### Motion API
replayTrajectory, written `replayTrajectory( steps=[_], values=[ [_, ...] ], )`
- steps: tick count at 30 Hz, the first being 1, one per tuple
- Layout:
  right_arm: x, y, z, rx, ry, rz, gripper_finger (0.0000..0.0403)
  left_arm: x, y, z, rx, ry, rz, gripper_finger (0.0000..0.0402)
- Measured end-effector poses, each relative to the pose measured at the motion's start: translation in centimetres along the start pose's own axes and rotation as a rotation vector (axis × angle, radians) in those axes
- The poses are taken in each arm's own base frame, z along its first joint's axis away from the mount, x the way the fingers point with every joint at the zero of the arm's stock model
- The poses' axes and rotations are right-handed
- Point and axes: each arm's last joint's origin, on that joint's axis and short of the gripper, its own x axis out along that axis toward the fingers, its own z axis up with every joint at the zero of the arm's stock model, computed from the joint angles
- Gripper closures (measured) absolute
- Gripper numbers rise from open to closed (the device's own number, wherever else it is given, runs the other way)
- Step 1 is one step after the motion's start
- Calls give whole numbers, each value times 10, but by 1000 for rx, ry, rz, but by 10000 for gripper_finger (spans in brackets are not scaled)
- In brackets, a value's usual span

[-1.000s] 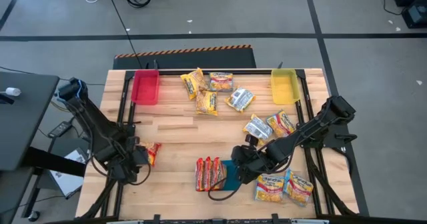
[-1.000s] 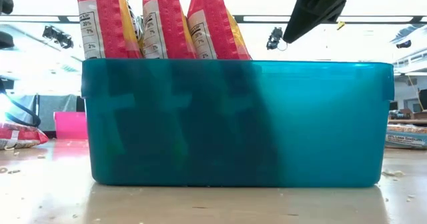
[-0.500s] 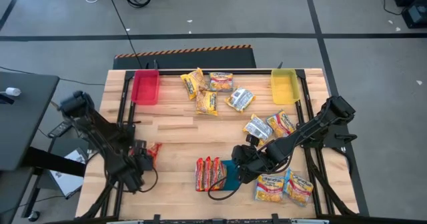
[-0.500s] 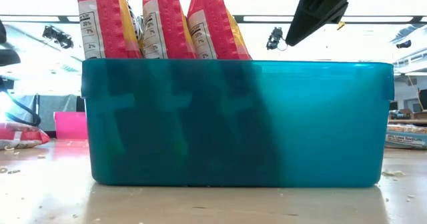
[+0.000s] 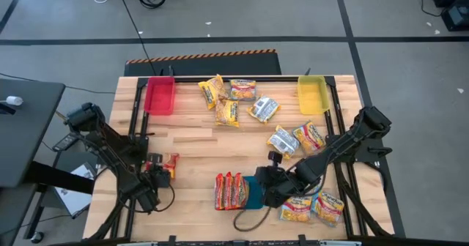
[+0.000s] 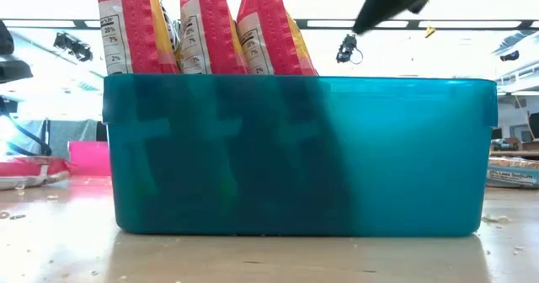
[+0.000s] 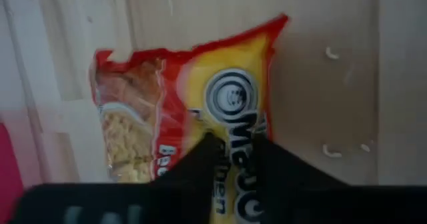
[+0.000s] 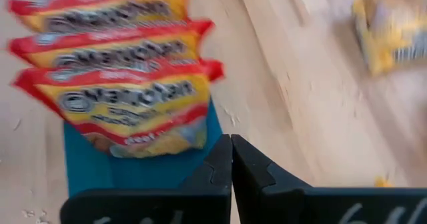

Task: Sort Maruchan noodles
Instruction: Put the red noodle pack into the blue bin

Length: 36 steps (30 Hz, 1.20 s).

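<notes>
1. We see the left gripper [image 7: 230, 151] near the tabletop's left edge, fingers clamped on a red-orange noodle packet [image 7: 193, 111]
2. The right gripper [image 8: 231, 159], fingers together, sits beside three red packets [image 5: 230, 190] standing in the teal tray [image 5: 254, 195] near the front edge

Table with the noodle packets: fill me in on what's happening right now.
Two arms are sorting noodle packets. The left tool is over a red-orange packet near the table's left edge, fingers nearly together at the wrapper; whether it grips is unclear. The right tool, shut and empty, sits by the teal tray, where three red-orange packets stand on edge. More packets lie loose between the red bin and yellow bin.
</notes>
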Motion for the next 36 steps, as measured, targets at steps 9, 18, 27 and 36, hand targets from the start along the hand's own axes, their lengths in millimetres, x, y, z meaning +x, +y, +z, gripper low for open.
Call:
replayTrajectory(
  steps=[9, 18, 27, 36],
  values=[
    [-9, 19, 16, -185, -256, 23, 398, -19, 10, 38, 149, -154, 109, 390],
    [-2, 11, 30, -274, -299, -6, 398, -2, 55, 104, 400, -298, 291, 390],
    [10, -5, 39, -311, -246, 23, 394, 19, 111, 143, 590, -423, 180, 382],
    [21, -11, 32, -231, -168, 107, 395, 68, 116, 156, 651, -350, 131, 363]
  ],
)
